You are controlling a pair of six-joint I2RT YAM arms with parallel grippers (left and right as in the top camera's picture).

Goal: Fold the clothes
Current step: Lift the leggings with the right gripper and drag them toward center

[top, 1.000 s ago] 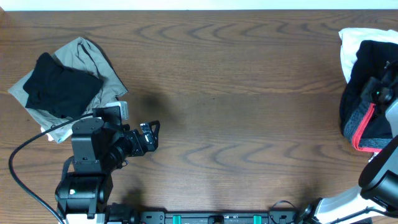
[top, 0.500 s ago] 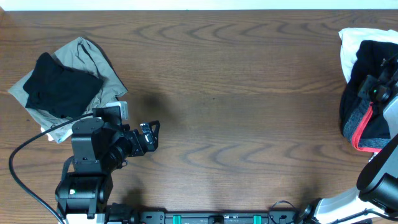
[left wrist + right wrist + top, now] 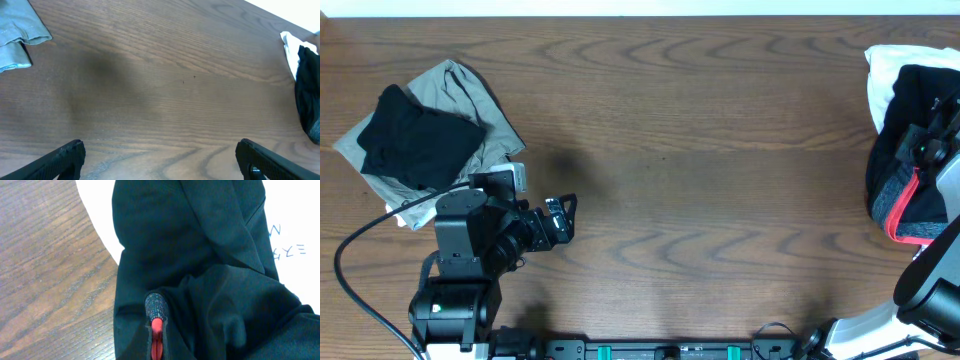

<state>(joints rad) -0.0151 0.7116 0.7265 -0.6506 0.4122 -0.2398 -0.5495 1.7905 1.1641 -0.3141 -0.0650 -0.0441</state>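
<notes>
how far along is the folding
Looks done: a black garment lies folded on a grey one at the left. In hand: the right tool is over the bunched black trousers with the coral-edged waistband; it grips them by the waistband. Left: spreading and folding them; the left tool sits open.

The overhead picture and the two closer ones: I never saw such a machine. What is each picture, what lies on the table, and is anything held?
Two robot arms stand at a table. The overhead view looks down on it; each other view comes from a camera on one arm's wrist. The left tool is open and holds nothing. The right tool is over the black trousers with the grey, red-edged waistband; it grips them by the waistband. Under them lies a white printed garment. At the left, a folded black garment lies on a grey garment.
</notes>
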